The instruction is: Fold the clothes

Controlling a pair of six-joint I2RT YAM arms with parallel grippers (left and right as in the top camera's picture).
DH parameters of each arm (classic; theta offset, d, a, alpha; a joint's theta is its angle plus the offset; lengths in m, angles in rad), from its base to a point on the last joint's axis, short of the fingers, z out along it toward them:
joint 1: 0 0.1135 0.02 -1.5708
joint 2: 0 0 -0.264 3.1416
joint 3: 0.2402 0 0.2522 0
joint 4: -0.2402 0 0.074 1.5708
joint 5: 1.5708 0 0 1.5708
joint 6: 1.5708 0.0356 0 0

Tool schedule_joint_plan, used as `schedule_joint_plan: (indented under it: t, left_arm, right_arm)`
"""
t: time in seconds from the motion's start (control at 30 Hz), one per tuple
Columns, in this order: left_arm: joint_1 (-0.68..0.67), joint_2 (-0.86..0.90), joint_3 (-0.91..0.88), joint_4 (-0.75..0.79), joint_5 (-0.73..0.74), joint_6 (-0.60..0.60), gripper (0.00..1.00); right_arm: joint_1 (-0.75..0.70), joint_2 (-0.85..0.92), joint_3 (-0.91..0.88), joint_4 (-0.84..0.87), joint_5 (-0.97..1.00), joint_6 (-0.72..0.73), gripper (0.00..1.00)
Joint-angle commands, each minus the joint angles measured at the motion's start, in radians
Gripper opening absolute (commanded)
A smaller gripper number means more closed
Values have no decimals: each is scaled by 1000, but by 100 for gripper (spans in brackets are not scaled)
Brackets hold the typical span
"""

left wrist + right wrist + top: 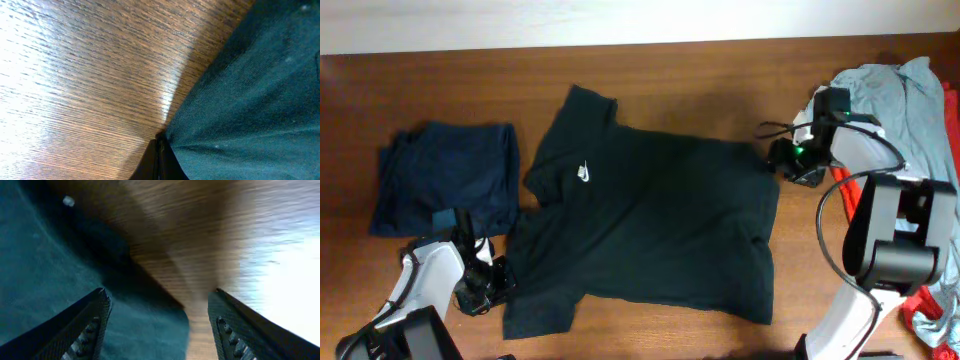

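Your left jaws are clamped on the black T-shirt (pixel 650 225) edge. Your right jaws stand apart above its corner.

Right claw (pixel 160 297) spread wide, low over the table (pixel 225 240). Two dark fingers (pixel 92 325) with ridged pads rising from the bottom edge, well apart. One over a black T-shirt (pixel 50 280), the other over bare brown wood. Cloth filling the left side, its edge slanting down from the top to a rounded corner in the gap between the fingers. Dark shadow on the wood just beside that edge. Small white speck (pixel 68 201) on the cloth near the top left corner. Strong pale glare across the wood at right. Nothing gripped; contact with the cloth impossible to tell.
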Motion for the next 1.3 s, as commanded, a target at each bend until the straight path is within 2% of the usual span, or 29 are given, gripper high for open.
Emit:
schedule_joint_plan:
  t: [0.0, 0.07, 0.13, 0.17, 0.3, 0.4, 0.57, 0.67, 1.03, 1.13, 1.2, 1.27]
  left_arm:
    - [6, 7, 13, 2, -25, -11, 1]
    - [6, 7, 13, 2, -25, -11, 1]
    - [6, 7, 13, 2, -25, -11, 1]
    - [6, 7, 13, 3, -25, -11, 0]
    - [6, 7, 13, 3, -25, -11, 0]
    - [6, 7, 13, 3, -25, -11, 1]
    - [6, 7, 13, 3, -25, -11, 1]
    - [6, 7, 13, 3, -26, -11, 1]
    - [6, 7, 13, 5, -26, -11, 1]
    - [6, 7, 13, 7, -25, -11, 1]
    - [6, 7, 13, 8, -25, -11, 1]
    - [6, 7, 13, 8, -25, -11, 0]
  right_arm:
    - [17, 31, -1, 15, -138, -90, 65]
    - [26, 35, -1, 18, -139, -90, 64]
    - [37, 35, -1, 18, -159, -98, 57]
    - [42, 35, -1, 19, -169, -101, 52]
    - [47, 31, 0, 18, -166, -104, 15]
    - [38, 7, 6, 16, -99, -86, 6]
    - [27, -72, 16, -3, 156, -32, 6]
    - [21, -111, 17, -5, 257, -31, 10]
    - [21, -126, 20, 12, 298, -28, 26]
    - [21, -126, 20, 13, 295, -1, 27]
    - [21, -126, 19, 10, 293, 14, 33]
    - [21, -125, 19, 0, 276, 51, 34]
